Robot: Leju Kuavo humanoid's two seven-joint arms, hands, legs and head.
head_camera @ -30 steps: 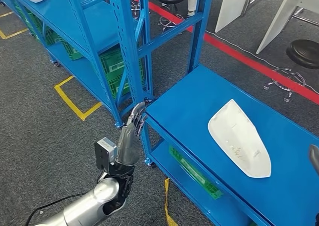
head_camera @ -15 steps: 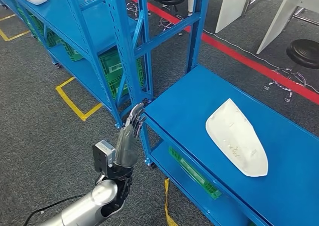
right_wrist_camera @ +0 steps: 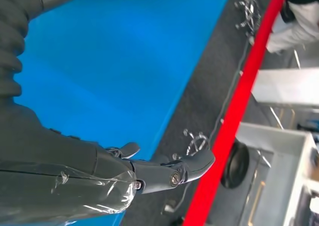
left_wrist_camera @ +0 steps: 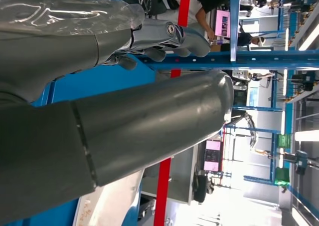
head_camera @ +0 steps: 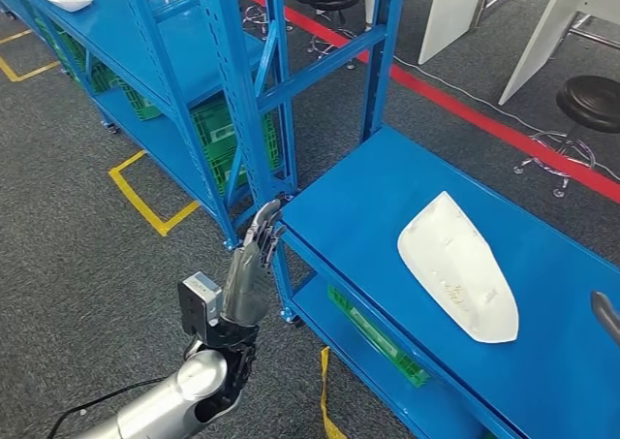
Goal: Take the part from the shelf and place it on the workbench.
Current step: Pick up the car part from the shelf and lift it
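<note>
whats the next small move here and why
Probably bring both hands in toward the white part. It lies flat and untouched on the blue shelf. The left hand is raised, fingers straight, by the shelf's near corner, well short of the part, holding nothing. The right hand is open over the blue surface, just entering the head view's right edge. Neither can grasp from there.

- Left arm [head_camera: 157, 405]: silver, smooth, rounded; thin black cable trailing off it.
- Wrist: black joint, small grey camera box [head_camera: 199, 300] on the side.
- Left hand [head_camera: 252, 269]: grey metal, dark fingers, thick grey thumb [left_wrist_camera: 150, 121].
- Right hand [right_wrist_camera: 112, 173]: grey ribbed cover, clear tape wrap, screw at finger.
</note>
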